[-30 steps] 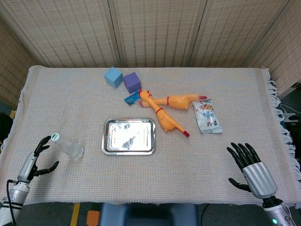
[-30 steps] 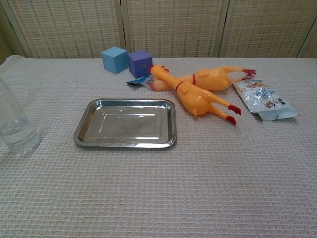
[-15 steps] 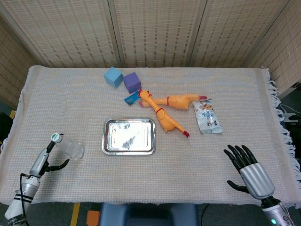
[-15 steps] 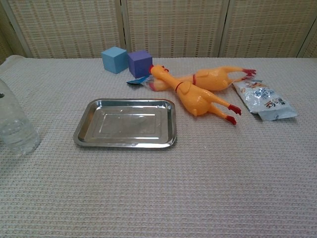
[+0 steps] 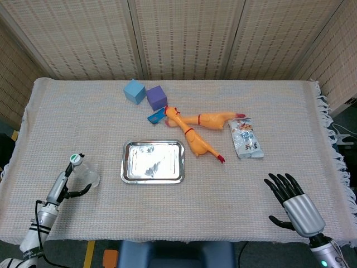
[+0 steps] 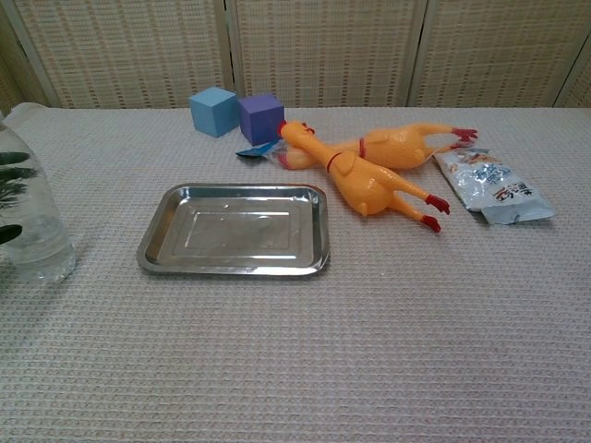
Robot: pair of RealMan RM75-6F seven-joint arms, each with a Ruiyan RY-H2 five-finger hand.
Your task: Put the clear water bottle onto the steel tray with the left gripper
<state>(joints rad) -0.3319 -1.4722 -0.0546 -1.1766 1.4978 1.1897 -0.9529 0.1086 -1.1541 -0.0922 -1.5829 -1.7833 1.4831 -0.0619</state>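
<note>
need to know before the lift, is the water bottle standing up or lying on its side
Upright. The clear water bottle stands on its base on the cloth, green cap on top; the chest view shows its body vertical, left of the steel tray.

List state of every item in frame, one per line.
clear water bottle: upright, capped, on the cloth left of the tray
steel tray: empty, flat on the cloth
left hand: fingers around the bottle; firmness of grip unclear
right hand: open, fingers spread, holding nothing
two rubber chickens: lying on their sides, touching
snack packet: lying flat, sealed as far as visible
blue cube and purple cube: resting side by side
</note>
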